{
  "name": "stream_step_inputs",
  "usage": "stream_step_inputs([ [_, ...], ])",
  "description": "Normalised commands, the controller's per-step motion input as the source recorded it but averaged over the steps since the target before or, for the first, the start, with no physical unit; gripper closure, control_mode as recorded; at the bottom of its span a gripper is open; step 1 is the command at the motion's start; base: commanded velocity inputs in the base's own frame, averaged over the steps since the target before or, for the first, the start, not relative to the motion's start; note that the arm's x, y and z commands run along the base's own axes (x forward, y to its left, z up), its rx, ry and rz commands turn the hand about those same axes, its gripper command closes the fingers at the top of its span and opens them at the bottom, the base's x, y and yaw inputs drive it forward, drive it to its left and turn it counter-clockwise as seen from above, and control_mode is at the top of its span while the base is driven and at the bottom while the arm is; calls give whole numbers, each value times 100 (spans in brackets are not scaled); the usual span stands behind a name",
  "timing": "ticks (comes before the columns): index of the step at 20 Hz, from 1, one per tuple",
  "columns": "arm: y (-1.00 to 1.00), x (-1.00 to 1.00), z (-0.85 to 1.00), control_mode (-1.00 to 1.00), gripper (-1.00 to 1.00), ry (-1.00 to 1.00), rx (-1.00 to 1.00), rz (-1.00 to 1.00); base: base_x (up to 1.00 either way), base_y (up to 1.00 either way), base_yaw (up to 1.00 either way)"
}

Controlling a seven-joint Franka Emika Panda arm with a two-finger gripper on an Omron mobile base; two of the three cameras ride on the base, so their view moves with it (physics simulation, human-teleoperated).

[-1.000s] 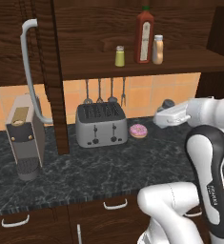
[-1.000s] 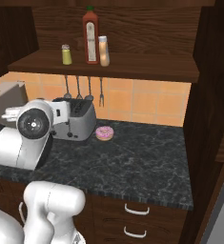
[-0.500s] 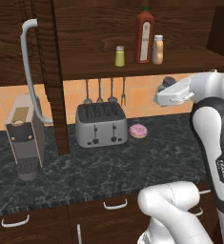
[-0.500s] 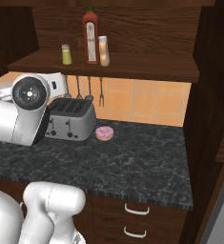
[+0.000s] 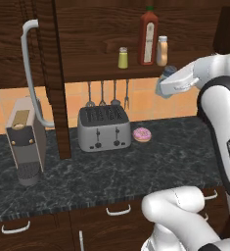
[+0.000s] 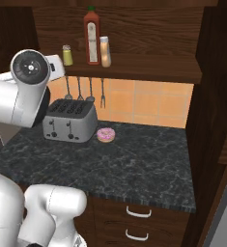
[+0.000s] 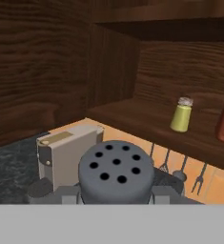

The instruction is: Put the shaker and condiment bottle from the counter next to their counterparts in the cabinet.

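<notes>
Three containers were seen on the shelf (image 5: pixel 102 72) of the cabinet (image 5: pixel 87 34): the yellow-green shaker (image 5: pixel 123 58), the tall red bottle (image 5: pixel 148 37) and, touching or just beside it on the right, the condiment bottle (image 5: pixel 162 51). At far left of the left base view, a grey coffee machine (image 5: pixel 26 139) was stood on the counter (image 5: pixel 136 166), with the curved door handle (image 5: pixel 32 68) above it. Further right, a toaster (image 5: pixel 103 128) was placed under hanging utensils (image 5: pixel 106 93), with a pink doughnut (image 5: pixel 142 134) just beside it. At right, the end effector (image 5: pixel 168 78) was held just below shelf level, clamped narrowly on another shaker (image 7: pixel 116 172); in the hand view its perforated grey top was gripped between the finger tips, upright.
</notes>
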Motion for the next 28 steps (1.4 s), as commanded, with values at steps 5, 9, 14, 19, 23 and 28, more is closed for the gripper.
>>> stream_step_inputs([
  [5, 6, 38, 17, -100, 100, -13, -5, -1, 0, 0, 0],
  [9, 4, 34, 18, -100, 100, -10, -11, -2, 0, 0, 0],
  [14, -12, 10, 4, -100, 100, 1, -4, -4, 0, 0, 0],
  [19, -3, 27, 0, -100, 100, 1, 1, -2, 0, 0, 0],
  [23, -30, 69, 0, -100, 100, 9, 0, -5, 0, 0, 0],
  [28, -14, 31, 0, -100, 100, 12, 1, -2, 0, 0, 0],
])
